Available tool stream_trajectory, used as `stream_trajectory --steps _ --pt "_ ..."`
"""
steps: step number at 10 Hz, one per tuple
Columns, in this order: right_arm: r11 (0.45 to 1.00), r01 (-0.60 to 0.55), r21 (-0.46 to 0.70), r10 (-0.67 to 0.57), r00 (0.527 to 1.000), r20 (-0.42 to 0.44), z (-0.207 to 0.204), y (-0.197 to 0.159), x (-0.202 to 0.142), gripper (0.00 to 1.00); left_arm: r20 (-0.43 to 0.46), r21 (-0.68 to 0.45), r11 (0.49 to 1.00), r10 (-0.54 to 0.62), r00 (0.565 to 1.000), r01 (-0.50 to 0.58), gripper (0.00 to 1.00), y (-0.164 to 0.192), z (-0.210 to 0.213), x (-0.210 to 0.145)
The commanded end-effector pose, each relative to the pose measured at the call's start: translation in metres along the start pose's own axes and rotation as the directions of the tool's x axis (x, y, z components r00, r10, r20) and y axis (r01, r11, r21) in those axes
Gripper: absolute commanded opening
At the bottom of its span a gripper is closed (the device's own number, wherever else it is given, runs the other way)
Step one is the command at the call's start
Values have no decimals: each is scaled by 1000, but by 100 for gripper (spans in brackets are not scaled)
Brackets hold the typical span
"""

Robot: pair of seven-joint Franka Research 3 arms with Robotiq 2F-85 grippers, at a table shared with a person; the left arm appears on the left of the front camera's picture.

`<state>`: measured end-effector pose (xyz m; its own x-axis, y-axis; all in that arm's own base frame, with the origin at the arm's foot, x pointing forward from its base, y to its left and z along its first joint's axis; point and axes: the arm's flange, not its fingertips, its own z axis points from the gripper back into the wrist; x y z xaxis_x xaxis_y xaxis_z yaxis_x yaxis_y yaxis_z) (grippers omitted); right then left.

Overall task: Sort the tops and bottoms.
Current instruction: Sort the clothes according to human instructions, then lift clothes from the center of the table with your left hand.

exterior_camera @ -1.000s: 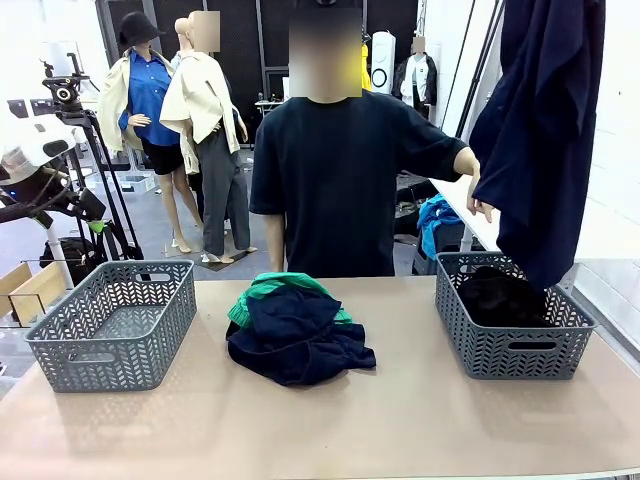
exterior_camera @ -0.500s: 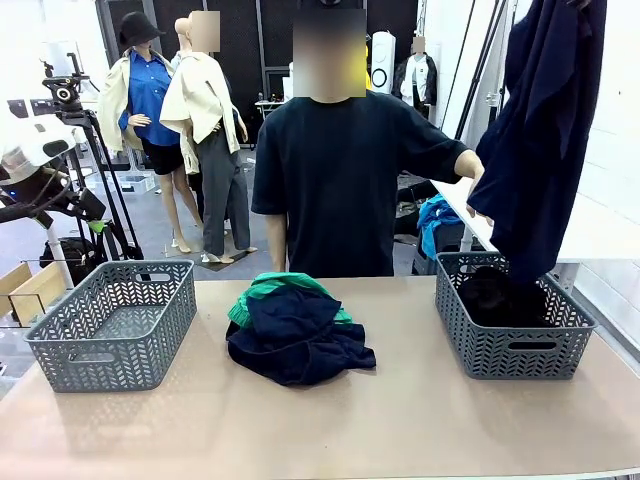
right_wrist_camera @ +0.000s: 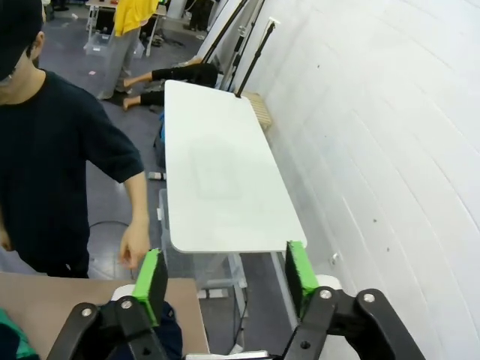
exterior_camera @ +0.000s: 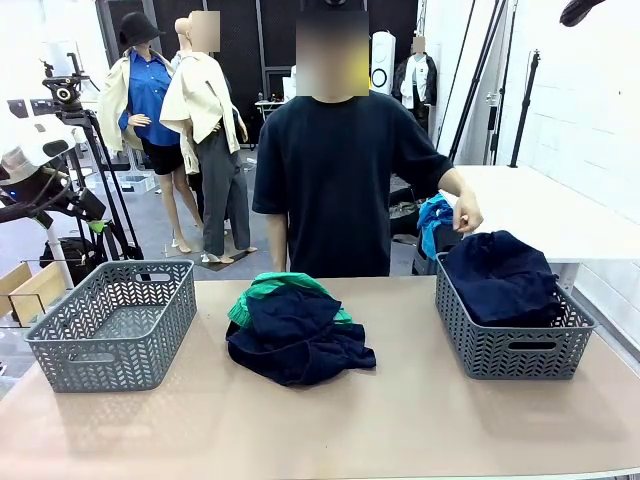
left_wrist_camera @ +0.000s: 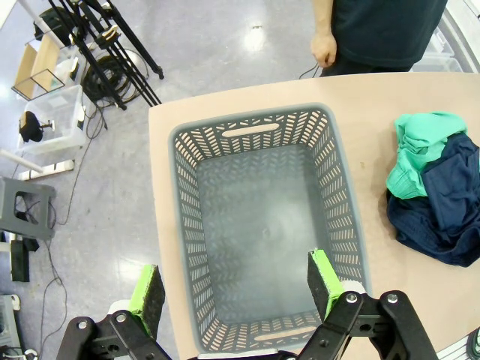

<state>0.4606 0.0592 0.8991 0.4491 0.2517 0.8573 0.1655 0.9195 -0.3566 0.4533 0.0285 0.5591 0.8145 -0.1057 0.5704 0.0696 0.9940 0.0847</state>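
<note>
Seen from the left wrist, the left jaws stand wide apart, their green pads (left_wrist_camera: pixel 148 296) holding nothing. Straight below the gap between them sits an empty grey basket (left_wrist_camera: pixel 187 225) at one end of a tan bench (left_wrist_camera: pixel 367 127). Out past one pad, apart from that basket, lies a heap in the middle of the bench, with a dark navy garment (left_wrist_camera: pixel 442 217) on top of a bright green garment (left_wrist_camera: pixel 420 142).

The right jaws hang high over the bench's other end, also apart and with nothing between their pads (right_wrist_camera: pixel 151 281). Below them a second grey basket (exterior_camera: pixel 510 348) holds a large navy garment (exterior_camera: pixel 500 275) that mounds above the rim.

A person (exterior_camera: pixel 335 180) in a black T-shirt stands at the far side of the bench. One hand (exterior_camera: pixel 467 215) is raised just over the second basket's far corner.

Beyond the right jaws a bare white table (right_wrist_camera: pixel 225 180) runs along a white-painted brick wall (right_wrist_camera: pixel 375 112). Beyond the left jaws the floor (left_wrist_camera: pixel 225 67) is glossy grey, with black tripod legs (left_wrist_camera: pixel 112 45) and coiled cables standing on it.
</note>
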Motion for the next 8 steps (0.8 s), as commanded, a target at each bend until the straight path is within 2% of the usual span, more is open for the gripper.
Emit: stream_trajectory --steps 1,3,8 --pt "999 37 14 -38 999 5 8 -2 -6 100 -6 6 1000 -7 1000 7 100 2 1 1" --pt "1000 5 -1 -5 1000 2 1 -1 0 100 -6 6 1000 -7 1000 7 100 2 1 1" --pt "1000 5 -1 -5 1000 2 1 -1 0 100 -6 6 1000 -7 1000 7 100 2 1 1"
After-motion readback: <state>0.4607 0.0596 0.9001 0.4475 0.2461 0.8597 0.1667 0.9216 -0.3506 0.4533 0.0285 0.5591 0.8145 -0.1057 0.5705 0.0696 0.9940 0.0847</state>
